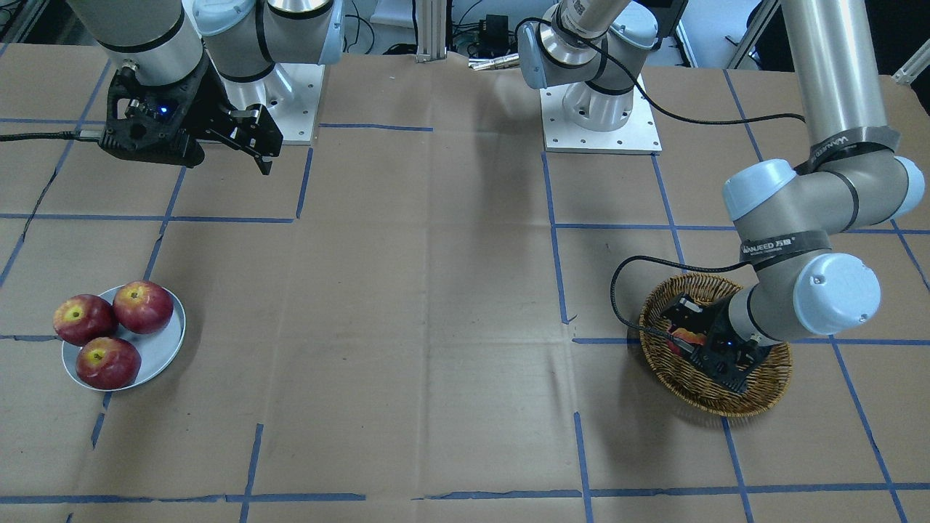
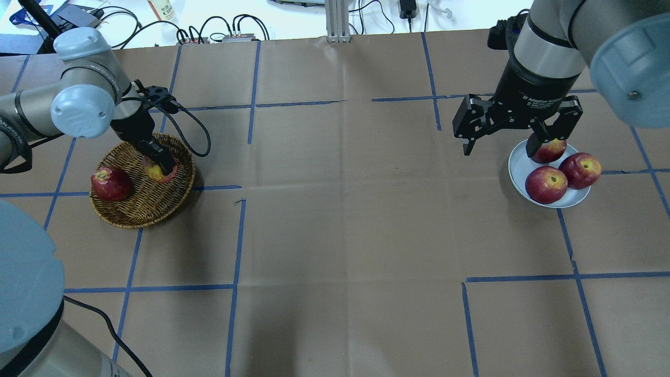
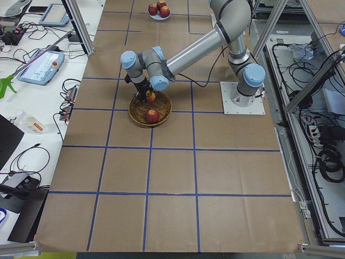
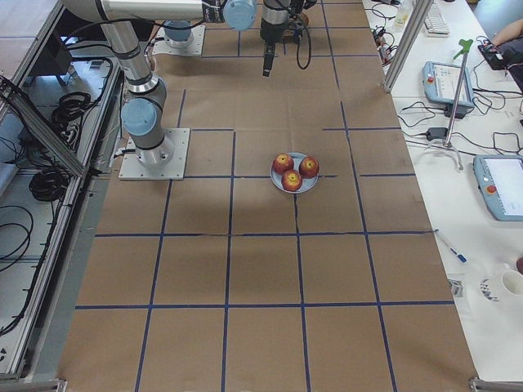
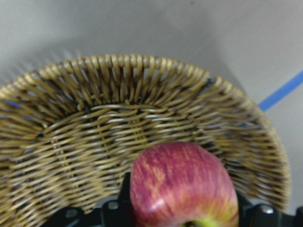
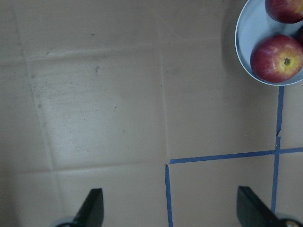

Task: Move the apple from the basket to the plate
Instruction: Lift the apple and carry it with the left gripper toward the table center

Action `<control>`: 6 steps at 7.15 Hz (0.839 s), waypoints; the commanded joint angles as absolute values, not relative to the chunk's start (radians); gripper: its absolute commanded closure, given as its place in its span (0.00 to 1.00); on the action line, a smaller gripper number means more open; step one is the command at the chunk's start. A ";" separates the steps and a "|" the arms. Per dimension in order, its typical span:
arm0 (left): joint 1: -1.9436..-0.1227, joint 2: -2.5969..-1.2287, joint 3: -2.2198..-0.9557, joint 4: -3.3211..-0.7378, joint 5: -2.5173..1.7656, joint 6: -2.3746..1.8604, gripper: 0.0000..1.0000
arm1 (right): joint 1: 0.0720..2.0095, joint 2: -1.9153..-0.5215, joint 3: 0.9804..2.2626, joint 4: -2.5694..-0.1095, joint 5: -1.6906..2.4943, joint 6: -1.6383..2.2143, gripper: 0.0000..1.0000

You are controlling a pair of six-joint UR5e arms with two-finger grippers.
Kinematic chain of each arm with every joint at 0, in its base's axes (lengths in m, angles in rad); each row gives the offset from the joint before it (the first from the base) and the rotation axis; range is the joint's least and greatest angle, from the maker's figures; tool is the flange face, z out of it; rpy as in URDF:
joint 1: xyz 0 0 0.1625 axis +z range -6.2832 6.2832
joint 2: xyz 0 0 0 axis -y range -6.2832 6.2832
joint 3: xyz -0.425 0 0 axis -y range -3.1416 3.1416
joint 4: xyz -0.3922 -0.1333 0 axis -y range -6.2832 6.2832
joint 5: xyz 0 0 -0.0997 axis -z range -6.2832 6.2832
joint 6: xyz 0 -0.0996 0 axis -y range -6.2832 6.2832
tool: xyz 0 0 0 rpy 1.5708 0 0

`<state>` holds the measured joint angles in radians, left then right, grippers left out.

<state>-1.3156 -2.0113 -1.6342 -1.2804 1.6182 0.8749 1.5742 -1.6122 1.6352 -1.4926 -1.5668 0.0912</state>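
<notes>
The apple (image 2: pixel 154 171), red with a yellow-orange patch, sits in the tan wicker basket (image 2: pixel 137 219) at the table's left. My left gripper (image 2: pixel 159 166) reaches down into the basket, shut on this apple. In the left wrist view the apple (image 5: pixel 183 187) fills the space between the fingers, with the basket's wall (image 5: pixel 118 94) behind it. The pale blue-grey plate (image 2: pixel 518 170) at the right holds three red apples. My right gripper (image 2: pixel 500 151) hangs open and empty above the table, just left of the plate.
A dark all-red apple (image 2: pixel 111 183) lies at the basket's left side. The brown paper table cover carries blue tape lines (image 2: pixel 152 288). Cables and boxes lie beyond the table's far edge (image 2: pixel 220 34). The left arm's cable (image 2: pixel 196 131) loops beside the basket.
</notes>
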 commanded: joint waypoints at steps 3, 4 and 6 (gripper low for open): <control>-1.635 -1.925 -1.629 -1.290 1.569 0.258 0.58 | 1.574 -1.612 1.635 -1.493 -1.566 0.091 0.00; -1.691 -1.925 -1.628 -1.281 1.554 0.126 0.58 | 1.574 -1.612 1.635 -1.494 -1.565 0.092 0.00; -1.814 -1.959 -1.629 -1.180 1.554 -0.110 0.58 | 1.574 -1.612 1.635 -1.494 -1.566 0.092 0.00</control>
